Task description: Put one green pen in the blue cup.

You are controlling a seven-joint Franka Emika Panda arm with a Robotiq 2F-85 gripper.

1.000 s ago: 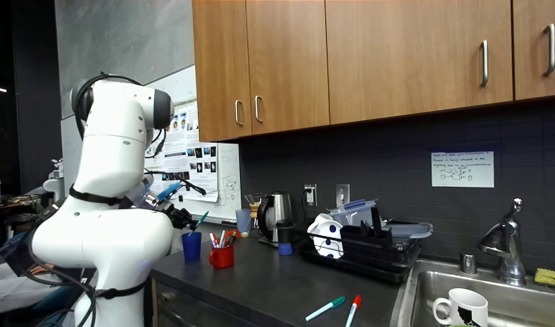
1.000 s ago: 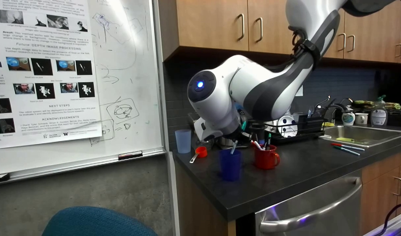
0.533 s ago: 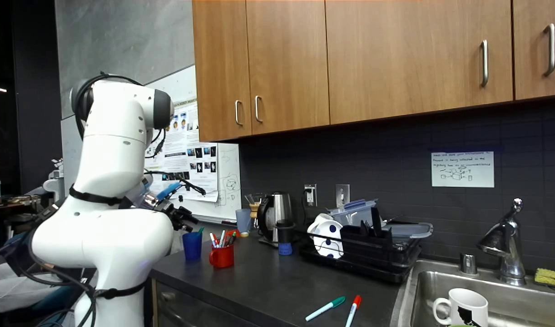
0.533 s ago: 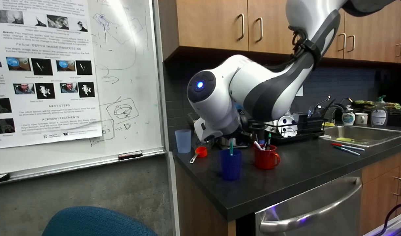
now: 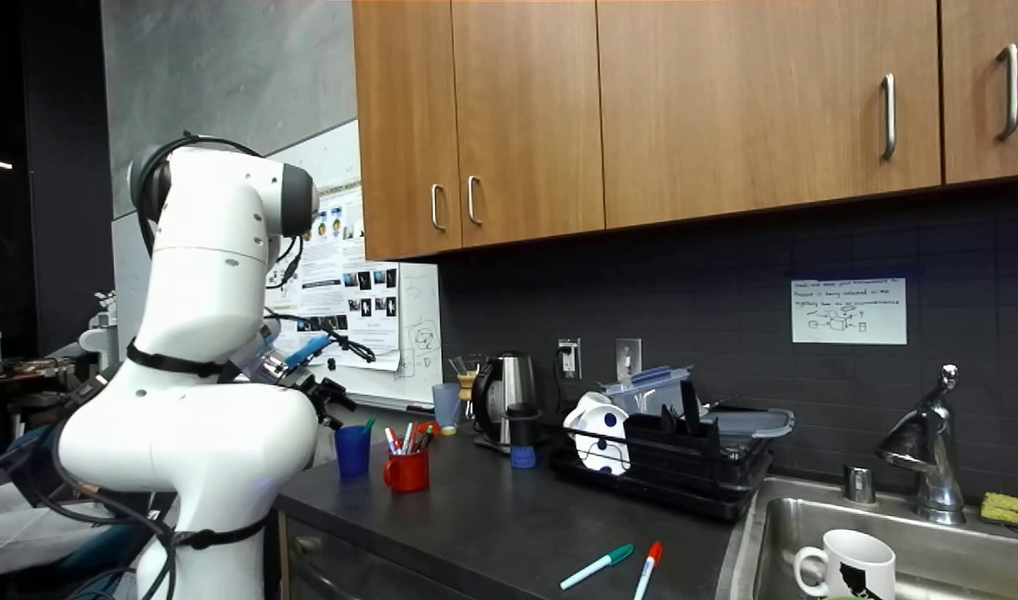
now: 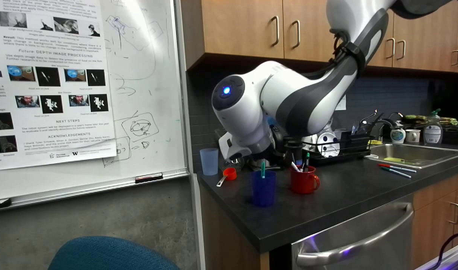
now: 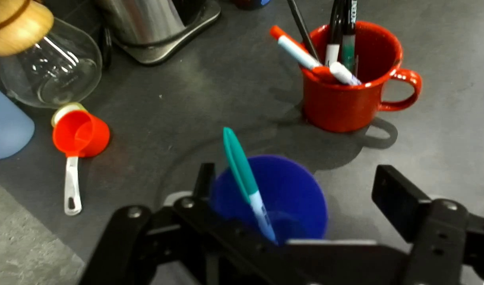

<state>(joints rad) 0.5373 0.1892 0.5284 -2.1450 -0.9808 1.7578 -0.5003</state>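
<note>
- Slim, white-barrelled green pen (image 7: 246, 184) leaned inside round blue plastic-looking cup (image 6: 264, 191); placing looked done.
- Black two-fingered end effector (image 7: 297, 188) stood wide, holding nothing; only retreat seemed left.

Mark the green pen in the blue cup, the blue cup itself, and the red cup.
Green pen (image 7: 246, 180): wrist view, on its cap.
Blue cup (image 6: 264, 191): an exterior view, on its outer wall.
Red cup (image 7: 339, 106): wrist view, on its outer wall.
</note>
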